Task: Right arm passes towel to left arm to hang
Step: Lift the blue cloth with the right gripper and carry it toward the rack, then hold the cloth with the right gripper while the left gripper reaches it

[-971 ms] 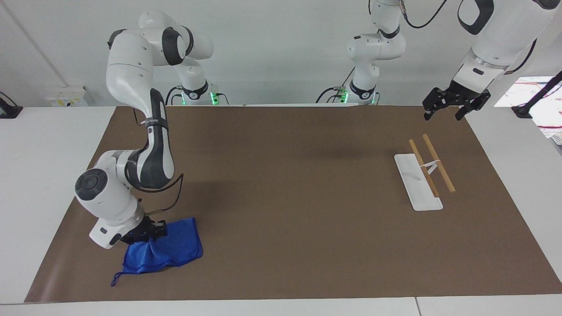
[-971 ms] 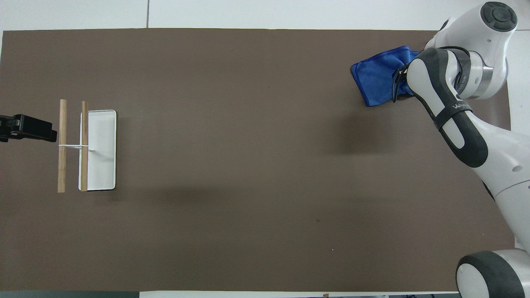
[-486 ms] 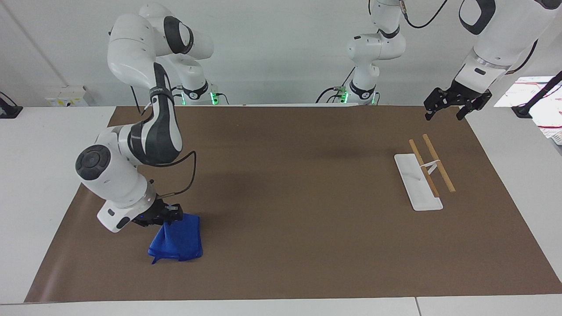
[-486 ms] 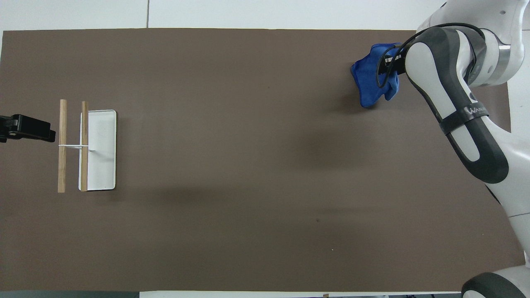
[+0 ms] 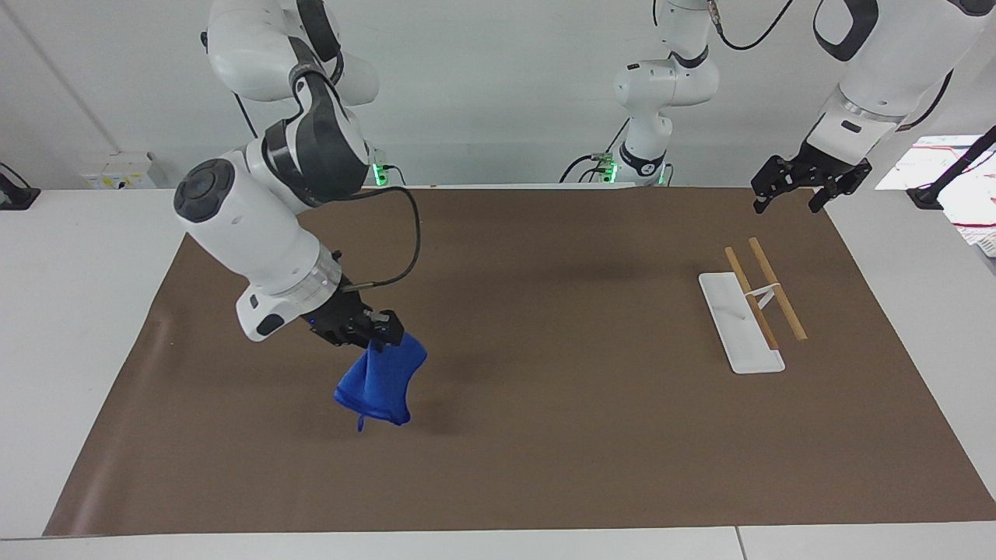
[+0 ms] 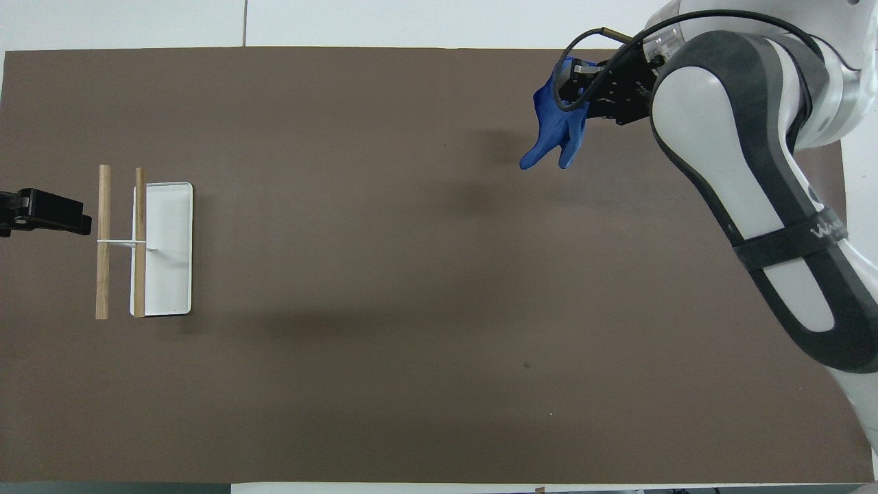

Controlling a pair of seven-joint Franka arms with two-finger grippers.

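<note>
The right tool [image 5: 377, 336] was clamped on a bunched fold of the towel [image 5: 377, 385], which hung free below it over the brown mat [image 5: 545, 435], clear of the surface, its thin loop dangling at the lowest corner. A second earlier that same tool had been low at the right arm's end of the table, pinching the towel while most of the cloth still lay spread on the mat; half a second earlier the cloth had been gathered up with only its bottom edge touching. By this moment the right arm [image 5: 264, 225] had lifted it fully and carried it toward the middle of the table. The pick-up therefore looked complete, and the carry toward a hand-over seemed under way.

The left tool [image 5: 805, 183] hung in the air over the mat's edge at the left arm's end, fingers spread and holding nothing, barely shifted over that second; the left arm [image 5: 879, 70] was waiting. Below it stood the rack [image 5: 739, 323], a white base carrying two wooden rails, with nothing draped on it. The hand-over and the hanging were both yet to be done.
</note>
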